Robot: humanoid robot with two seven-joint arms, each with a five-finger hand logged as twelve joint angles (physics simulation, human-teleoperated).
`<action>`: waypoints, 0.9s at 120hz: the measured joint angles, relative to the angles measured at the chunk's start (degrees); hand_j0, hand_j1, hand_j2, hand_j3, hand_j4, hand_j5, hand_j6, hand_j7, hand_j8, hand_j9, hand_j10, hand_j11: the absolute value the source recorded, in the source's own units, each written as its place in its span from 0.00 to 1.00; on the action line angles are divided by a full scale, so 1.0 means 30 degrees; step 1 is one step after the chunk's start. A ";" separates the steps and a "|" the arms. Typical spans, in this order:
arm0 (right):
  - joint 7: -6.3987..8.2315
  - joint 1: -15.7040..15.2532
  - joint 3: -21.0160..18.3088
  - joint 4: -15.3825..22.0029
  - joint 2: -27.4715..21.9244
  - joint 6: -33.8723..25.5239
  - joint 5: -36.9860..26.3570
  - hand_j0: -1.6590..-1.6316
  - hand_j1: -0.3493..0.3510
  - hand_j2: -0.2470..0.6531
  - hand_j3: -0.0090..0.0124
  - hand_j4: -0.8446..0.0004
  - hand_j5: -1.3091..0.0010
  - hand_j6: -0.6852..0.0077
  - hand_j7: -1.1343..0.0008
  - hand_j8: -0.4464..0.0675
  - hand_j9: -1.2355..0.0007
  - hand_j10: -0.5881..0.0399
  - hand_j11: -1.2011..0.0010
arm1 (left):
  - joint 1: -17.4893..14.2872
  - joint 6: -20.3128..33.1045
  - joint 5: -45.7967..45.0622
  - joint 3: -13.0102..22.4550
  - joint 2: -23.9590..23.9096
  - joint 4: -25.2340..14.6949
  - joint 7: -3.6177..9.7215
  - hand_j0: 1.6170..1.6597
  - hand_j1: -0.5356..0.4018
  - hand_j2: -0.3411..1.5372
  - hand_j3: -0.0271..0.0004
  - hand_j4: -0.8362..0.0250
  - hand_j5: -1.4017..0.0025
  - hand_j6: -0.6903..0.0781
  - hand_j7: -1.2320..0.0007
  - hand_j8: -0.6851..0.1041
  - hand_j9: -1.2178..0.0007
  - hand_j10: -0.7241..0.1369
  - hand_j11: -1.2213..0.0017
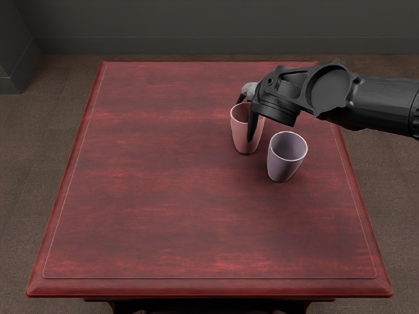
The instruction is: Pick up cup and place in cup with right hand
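My right hand reaches in from the right edge and is at the pink cup, overlapping its rim and right side. Whether it grips the cup cannot be told, nor whether that cup's base touches the table. The pink cup is upright, its mouth partly covered by the hand. Close by, nearer the viewer and to the right, a greyish-mauve cup stands with its mouth up and nothing visible inside. A narrow gap separates the two cups. My left arm does not show.
Both cups are over the right half of a red wooden table. The right forearm crosses the table's right edge above the back right part. Brown floor surrounds the table, with a grey wall behind.
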 joint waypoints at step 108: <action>0.0001 0.2705 0.0222 0.2213 -0.2136 0.0059 0.0257 0.26 0.58 0.13 0.40 0.49 0.54 0.55 0.47 0.33 0.50 0.25 0.49 | 0.0029 0.0000 0.0001 -0.0017 0.0000 -0.0011 0.0000 0.96 0.94 0.18 0.98 0.97 1.00 0.90 1.00 0.87 1.00 0.84 1.00</action>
